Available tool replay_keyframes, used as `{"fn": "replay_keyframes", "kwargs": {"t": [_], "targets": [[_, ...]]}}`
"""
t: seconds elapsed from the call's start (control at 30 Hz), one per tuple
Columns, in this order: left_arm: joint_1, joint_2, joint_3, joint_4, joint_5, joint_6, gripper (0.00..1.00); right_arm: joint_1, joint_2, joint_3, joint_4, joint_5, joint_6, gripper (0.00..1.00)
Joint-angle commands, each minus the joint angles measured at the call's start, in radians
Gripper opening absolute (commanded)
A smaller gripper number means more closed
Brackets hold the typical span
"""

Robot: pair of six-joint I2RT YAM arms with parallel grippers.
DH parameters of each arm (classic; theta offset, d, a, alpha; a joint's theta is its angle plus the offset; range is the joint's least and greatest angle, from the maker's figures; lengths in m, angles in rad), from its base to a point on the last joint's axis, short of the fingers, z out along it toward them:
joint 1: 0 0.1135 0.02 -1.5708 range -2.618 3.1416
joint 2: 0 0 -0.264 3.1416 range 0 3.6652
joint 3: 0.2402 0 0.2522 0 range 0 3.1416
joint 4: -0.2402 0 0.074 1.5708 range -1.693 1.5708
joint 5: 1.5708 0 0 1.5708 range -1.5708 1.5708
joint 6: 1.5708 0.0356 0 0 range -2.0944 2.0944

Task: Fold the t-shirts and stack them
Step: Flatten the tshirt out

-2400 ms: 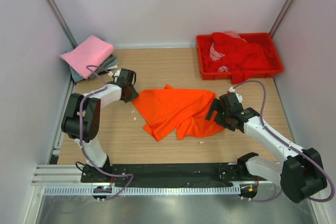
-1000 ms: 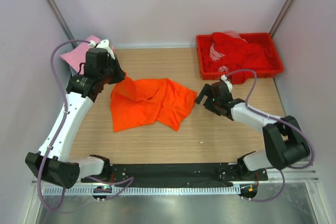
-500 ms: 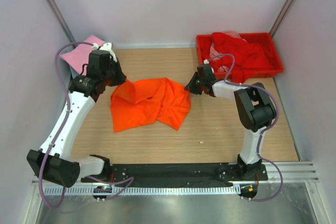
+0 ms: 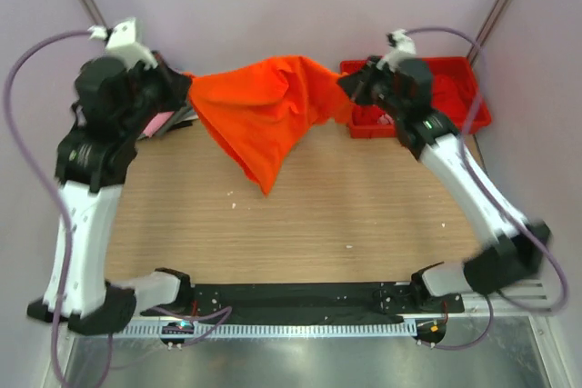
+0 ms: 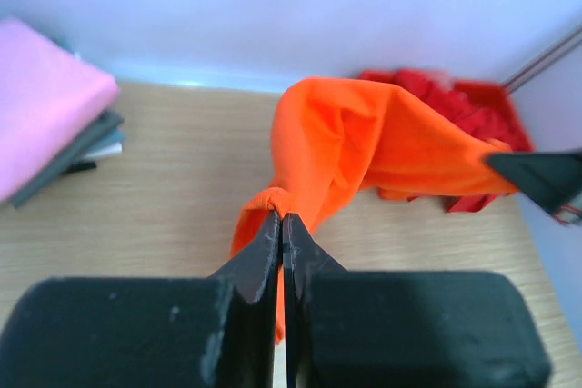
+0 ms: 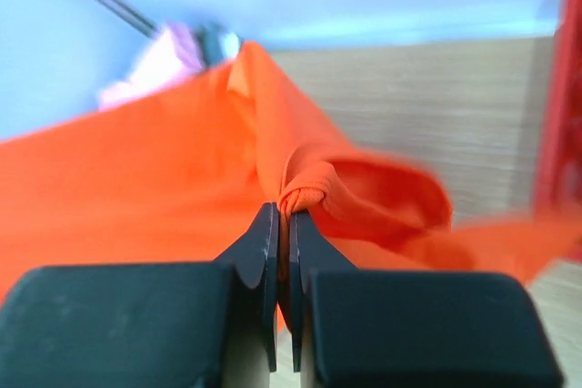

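Observation:
The bright orange t-shirt point(image 4: 264, 106) hangs in the air above the back of the table, stretched between both arms, its lower part drooping to a point. My left gripper point(image 4: 185, 88) is shut on the shirt's left edge; in the left wrist view the cloth point(image 5: 359, 147) bunches at the closed tips point(image 5: 281, 217). My right gripper point(image 4: 347, 88) is shut on the right edge, a rolled hem point(image 6: 309, 195) pinched at its tips point(image 6: 283, 211). A folded pink t-shirt point(image 5: 41, 102) lies on a grey one at the back left. Red t-shirts point(image 4: 447, 90) lie in the tray.
The red plastic tray point(image 4: 477, 115) stands at the back right, partly behind my right arm. The folded stack at the back left is mostly hidden behind my left arm in the top view. Grey walls close in the table on three sides.
My right gripper has closed on the orange t-shirt's right edge. Both arms have risen and moved back, lifting the shirt off the table and stretching it between them.

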Motion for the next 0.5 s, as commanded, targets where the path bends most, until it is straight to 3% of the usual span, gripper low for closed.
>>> {"fn": "replay_keyframes", "kwargs": {"t": [0.0,0.07,0.1,0.13,0.17,0.23,0.3,0.47], "targets": [[0.002,-0.28,-0.128,0.031,0.039,0.067,0.0,-0.003,-0.432,-0.279,0.025,0.157,-0.123,0.01],[0.002,-0.388,-0.245,0.065,0.006,0.071,0.0,-0.003,-0.697,-0.464,0.045,0.274,-0.107,0.01],[0.002,-0.448,-0.306,0.07,-0.013,0.06,0.0,-0.005,-0.77,-0.623,0.047,0.375,-0.046,0.09],[0.002,-0.533,-0.424,0.065,-0.028,0.042,0.0,-0.003,-0.828,-0.685,-0.002,0.432,-0.013,0.7],[0.002,-0.58,-0.484,0.064,-0.028,-0.006,0.0,-0.005,-0.912,-0.74,-0.034,0.484,0.03,0.96],[0.002,-0.672,-0.652,0.056,-0.013,-0.052,0.0,-0.002,-0.925,-0.813,-0.211,0.649,0.144,1.0],[0.002,-0.701,-0.776,0.044,-0.004,-0.103,0.0,-0.005,-0.855,-0.792,-0.306,0.716,0.18,1.0],[0.002,-0.64,-0.868,-0.096,-0.062,-0.117,0.0,-0.006,-0.708,-0.628,-0.533,0.866,0.229,1.0]]}}
